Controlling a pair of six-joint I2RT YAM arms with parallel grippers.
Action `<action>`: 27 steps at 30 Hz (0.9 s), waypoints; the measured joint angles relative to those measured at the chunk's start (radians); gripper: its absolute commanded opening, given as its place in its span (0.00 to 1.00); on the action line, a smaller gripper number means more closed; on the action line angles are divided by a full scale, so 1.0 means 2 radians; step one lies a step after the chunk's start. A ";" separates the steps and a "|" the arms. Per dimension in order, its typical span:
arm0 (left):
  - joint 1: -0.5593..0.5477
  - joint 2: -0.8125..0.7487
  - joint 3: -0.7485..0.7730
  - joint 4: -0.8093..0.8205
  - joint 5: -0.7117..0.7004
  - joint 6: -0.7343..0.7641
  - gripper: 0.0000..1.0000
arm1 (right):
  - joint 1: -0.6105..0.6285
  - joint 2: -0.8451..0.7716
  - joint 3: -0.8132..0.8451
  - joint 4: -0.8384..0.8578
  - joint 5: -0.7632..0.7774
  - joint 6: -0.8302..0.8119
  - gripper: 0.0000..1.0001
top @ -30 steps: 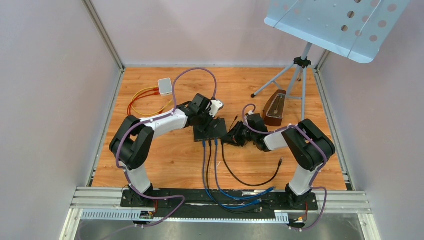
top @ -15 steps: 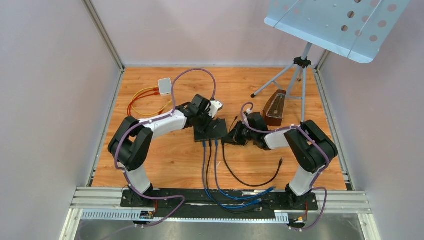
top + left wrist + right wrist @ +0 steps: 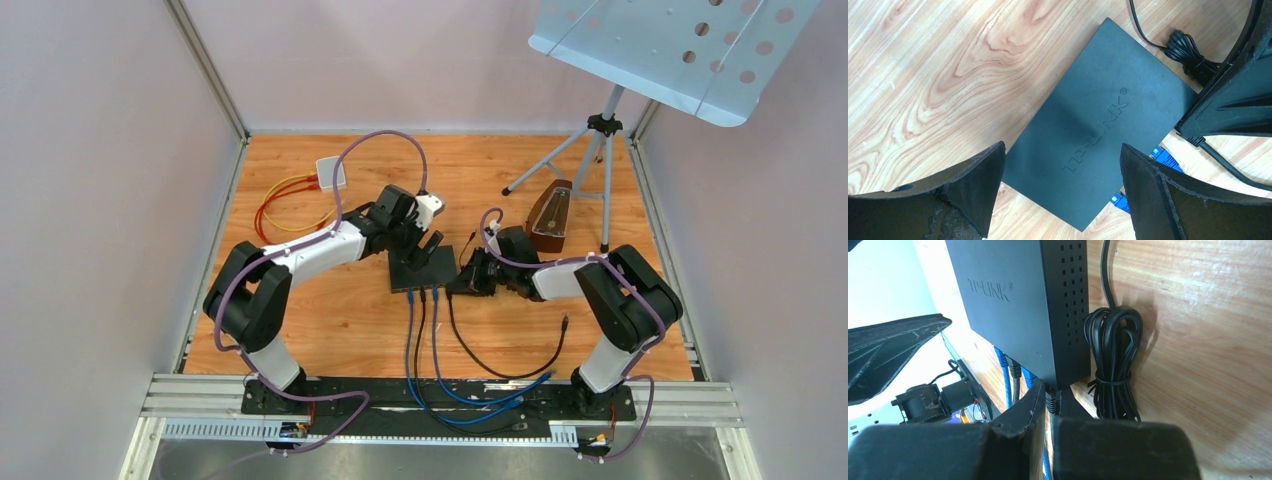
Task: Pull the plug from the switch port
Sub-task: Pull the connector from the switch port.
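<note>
Black plug pinched between right pincer tips, at switch port.

The flat plastic switch box is charcoal with dotted side vents, the wooden tabletop honey-toned with swirling grain, the thin network cables bright blue, the small plug black.

Switch: matt dark plastic, embossed logo. Surface: smooth pale wood grain. Fingers: black, rough, scuffed edges. Cable: glossy black sheath.
</note>
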 measured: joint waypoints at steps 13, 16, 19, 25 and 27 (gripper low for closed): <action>0.000 0.025 -0.010 -0.008 0.002 -0.002 0.85 | -0.003 0.002 -0.003 0.004 0.023 0.065 0.33; 0.000 0.025 -0.010 -0.008 0.002 -0.001 0.84 | -0.003 0.002 -0.019 0.033 0.029 0.097 0.32; 0.000 0.026 -0.010 -0.008 0.002 0.002 0.82 | -0.003 0.005 -0.036 0.069 0.031 0.129 0.32; 0.000 0.028 -0.008 -0.008 0.002 0.005 0.79 | -0.004 0.010 -0.050 0.105 0.037 0.163 0.25; 0.000 0.029 -0.007 -0.008 0.003 0.006 0.79 | -0.004 0.010 -0.050 0.105 0.038 0.167 0.22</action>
